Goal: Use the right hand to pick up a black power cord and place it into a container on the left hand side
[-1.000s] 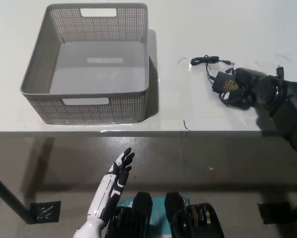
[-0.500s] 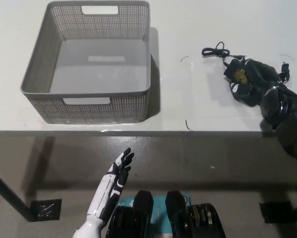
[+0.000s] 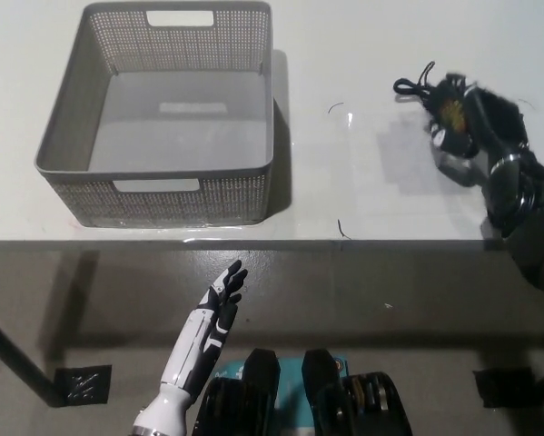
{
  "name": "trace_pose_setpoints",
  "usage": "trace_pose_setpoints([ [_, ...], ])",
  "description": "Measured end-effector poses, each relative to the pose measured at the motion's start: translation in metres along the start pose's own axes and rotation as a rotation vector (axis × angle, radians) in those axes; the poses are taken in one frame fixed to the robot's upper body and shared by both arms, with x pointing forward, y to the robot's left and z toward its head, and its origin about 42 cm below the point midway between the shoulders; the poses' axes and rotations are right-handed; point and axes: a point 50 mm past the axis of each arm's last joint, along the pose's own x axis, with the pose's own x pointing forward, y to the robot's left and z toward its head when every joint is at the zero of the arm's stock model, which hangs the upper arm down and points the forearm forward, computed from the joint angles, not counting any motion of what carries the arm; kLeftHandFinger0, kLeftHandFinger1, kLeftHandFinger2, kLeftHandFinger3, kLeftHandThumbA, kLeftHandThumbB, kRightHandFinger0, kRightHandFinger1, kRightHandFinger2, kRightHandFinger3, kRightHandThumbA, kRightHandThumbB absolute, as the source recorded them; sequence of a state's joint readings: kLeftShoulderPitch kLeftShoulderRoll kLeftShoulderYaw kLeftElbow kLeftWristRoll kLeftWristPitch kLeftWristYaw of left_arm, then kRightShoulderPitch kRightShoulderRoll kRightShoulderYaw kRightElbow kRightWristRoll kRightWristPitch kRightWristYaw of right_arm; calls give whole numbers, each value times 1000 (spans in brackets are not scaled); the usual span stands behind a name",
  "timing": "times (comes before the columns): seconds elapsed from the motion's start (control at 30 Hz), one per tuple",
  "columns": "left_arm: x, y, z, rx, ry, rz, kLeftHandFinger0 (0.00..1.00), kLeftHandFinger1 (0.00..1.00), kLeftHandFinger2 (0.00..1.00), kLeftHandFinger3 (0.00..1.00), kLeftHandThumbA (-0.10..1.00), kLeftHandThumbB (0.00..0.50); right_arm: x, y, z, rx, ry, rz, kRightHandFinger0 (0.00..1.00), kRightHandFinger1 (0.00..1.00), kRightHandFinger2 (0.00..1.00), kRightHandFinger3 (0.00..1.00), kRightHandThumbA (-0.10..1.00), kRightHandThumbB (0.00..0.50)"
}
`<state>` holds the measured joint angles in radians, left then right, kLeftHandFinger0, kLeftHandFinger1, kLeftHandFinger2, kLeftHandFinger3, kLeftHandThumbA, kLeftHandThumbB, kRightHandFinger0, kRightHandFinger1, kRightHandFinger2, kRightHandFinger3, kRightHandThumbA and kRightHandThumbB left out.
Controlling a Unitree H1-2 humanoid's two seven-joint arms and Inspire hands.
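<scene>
1. The right hand (image 3: 476,123) is clenched around the black power cord (image 3: 435,95)'s adapter brick, held above the white table (image 3: 362,182).
2. A looped bundle of cord sticks out just left of that hand (motion blur softens it).
3. The grey basket (image 3: 253,195) stands well to its left.
4. The left hand (image 3: 219,304) rests below the table edge, fingers spread, grasping nothing.

Black right hand (image 3: 476,123) raised at far right, fingers curled closed around a black power adapter (image 3: 450,113), forearm running down toward the lower right. White left hand (image 3: 219,304) resting low at lower left, fingers spread and pointing up, holding nothing.
</scene>
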<state>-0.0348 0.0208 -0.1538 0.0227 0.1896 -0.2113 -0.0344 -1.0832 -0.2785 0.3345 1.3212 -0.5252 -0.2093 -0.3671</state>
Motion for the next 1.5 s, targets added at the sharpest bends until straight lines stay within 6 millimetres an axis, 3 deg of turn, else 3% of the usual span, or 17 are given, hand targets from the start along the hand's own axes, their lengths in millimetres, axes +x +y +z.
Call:
trace_pose_setpoints([
  [0.07, 0, 0, 0, 0, 0, 0, 1000, 1000, 1000, 1000, 1000, 3, 6, -11, 8, 23, -25, -39, 0, 341, 790, 881, -100, 174],
  [0.13, 0, 0, 0, 0, 0, 0, 1000, 1000, 1000, 1000, 1000, 8, 11, -23, 15, 38, -48, -73, 0, 302, 753, 796, -100, 187],
  [0.23, 0, 1, 0, 1, 0, -1, 1000, 1000, 1000, 1000, 1000, 1, 22, -56, 39, 67, -139, -169, 0, 287, 751, 777, -100, 178],
  [0.27, 0, 1, 0, 2, 0, -2, 1000, 1000, 1000, 1000, 1000, 0, 24, -64, 46, 77, -167, -196, 0, 351, 811, 887, -100, 126],
  [0.3, 0, 1, 0, 3, 1, -2, 1000, 1000, 1000, 1000, 1000, 2, 25, -70, 51, 83, -184, -213, 0, 364, 793, 878, -100, 164],
  [0.37, 0, 2, -1, 6, 2, -4, 1000, 1000, 1000, 1000, 1000, 1, 27, -87, 66, 100, -236, -262, 0, 354, 789, 854, -100, 194],
  [0.47, -1, 3, -1, 11, 4, -6, 1000, 1000, 1000, 1000, 1000, 0, 31, -112, 89, 118, -302, -323, 0, 383, 786, 911, -100, 190],
  [0.57, -1, 3, -1, 11, 4, -7, 1000, 1000, 1000, 1000, 1000, 8, 33, -125, 105, 125, -340, -348, 0, 424, 774, 913, -100, 175],
  [0.7, -1, 3, -1, 11, 6, -7, 1000, 1000, 1000, 1000, 1000, 23, 37, -133, 127, 134, -369, -358, 0, 393, 736, 891, -100, 177],
  [0.8, -2, 3, -2, 11, 11, -7, 1000, 1000, 1000, 1000, 1000, 10, 38, -132, 148, 150, -401, -354, 0, 362, 693, 840, -100, 178],
  [0.97, -4, 2, -3, 15, 17, -10, 1000, 1000, 1000, 1000, 1000, 60, 38, -121, 187, 185, -457, -330, 0, 341, 684, 843, -100, 185],
  [1.0, -5, 2, -4, 17, 20, -12, 1000, 1000, 1000, 1000, 1000, 64, 36, -115, 203, 197, -481, -319, 0, 336, 685, 851, -100, 179],
  [1.17, -8, 1, -6, 23, 41, -19, 1000, 1000, 1000, 1000, 1000, 12, 29, -95, 258, 229, -555, -274, 0, 291, 659, 819, -100, 176],
  [1.3, -8, 1, -6, 32, 42, -23, 1000, 1000, 1000, 1000, 1000, 11, 20, -77, 302, 247, -611, -228, 0, 270, 655, 807, -100, 157],
  [1.33, -8, 1, -6, 32, 42, -23, 1000, 1000, 1000, 1000, 1000, 28, 20, -77, 302, 247, -611, -228, 0, 274, 664, 810, -100, 147],
  [1.37, -8, 0, -6, 35, 42, -24, 1000, 1000, 1000, 1000, 1000, 44, 15, -68, 321, 254, -629, -204, 0, 275, 668, 812, -100, 145],
  [1.5, -8, 0, -6, 36, 42, -27, 1000, 1000, 1000, 1000, 1000, 72, 6, -52, 345, 261, -650, -163, 0, 293, 686, 858, -100, 182],
])
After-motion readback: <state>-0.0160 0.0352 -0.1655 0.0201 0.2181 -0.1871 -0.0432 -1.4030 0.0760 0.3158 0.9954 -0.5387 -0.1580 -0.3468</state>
